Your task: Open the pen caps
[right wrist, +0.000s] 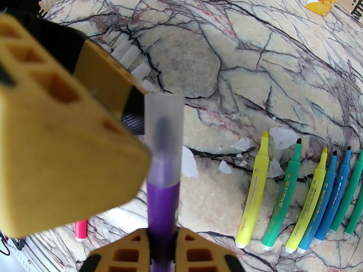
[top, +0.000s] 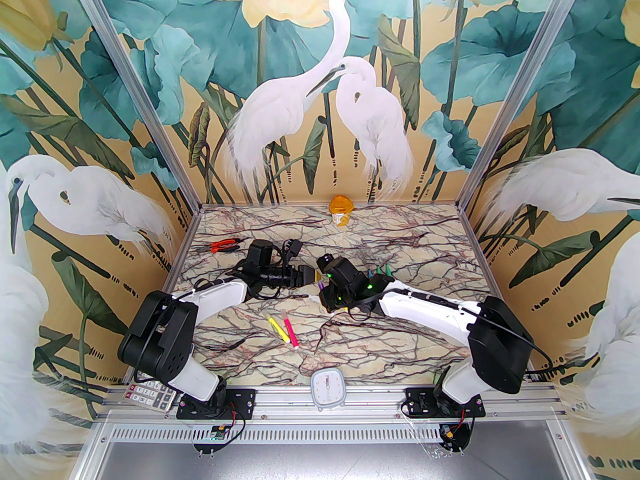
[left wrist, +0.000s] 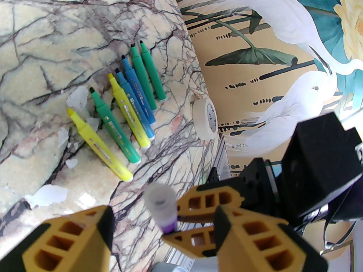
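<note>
Right gripper (right wrist: 161, 245) is clamped on purple pen (right wrist: 163, 203), held above counter (right wrist: 241, 52) w/ clear cap (right wrist: 164, 123) still on tip. Left gripper (left wrist: 165, 218) has fingers apart, one each side of cap. Seven uncapped pens (right wrist: 280, 197) lie in row nearby.

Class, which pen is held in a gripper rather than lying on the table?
The purple pen, clamped in the right gripper with its clear cap on; the other pens lie on the table.
</note>
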Controlling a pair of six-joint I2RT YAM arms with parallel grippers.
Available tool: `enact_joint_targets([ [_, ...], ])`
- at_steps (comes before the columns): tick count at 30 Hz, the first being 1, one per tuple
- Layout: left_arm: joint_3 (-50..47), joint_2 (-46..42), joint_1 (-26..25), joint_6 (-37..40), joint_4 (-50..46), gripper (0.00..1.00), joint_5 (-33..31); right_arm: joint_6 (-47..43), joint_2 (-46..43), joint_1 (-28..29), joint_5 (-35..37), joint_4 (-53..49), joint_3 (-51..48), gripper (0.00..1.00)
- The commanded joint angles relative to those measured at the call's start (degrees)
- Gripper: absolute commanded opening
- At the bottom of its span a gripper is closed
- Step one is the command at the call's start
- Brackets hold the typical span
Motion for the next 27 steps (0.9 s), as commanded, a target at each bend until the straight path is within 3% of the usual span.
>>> enact_joint_targets([
  [1, 1.8, 1.1, -0.5, -0.9, 2.0, 0.58, 2.0, -0.8, -1.5, 0.4, -1.0, 1.5, -0.5, 0.12],
  [21, 2.4, 2.6, -1.1, -3.8, 4.9, 0.21, 4.0, -1.3, -2.9, 0.8, 0.3, 2.9, -1.6, 0.14],
  [27, 2.6, 2.5, -1.2, -4.7, 5.3, 0.14, 4.4, -1.0, -2.7, 0.7, 1.8, 4.0, -2.6, 0.37],
])
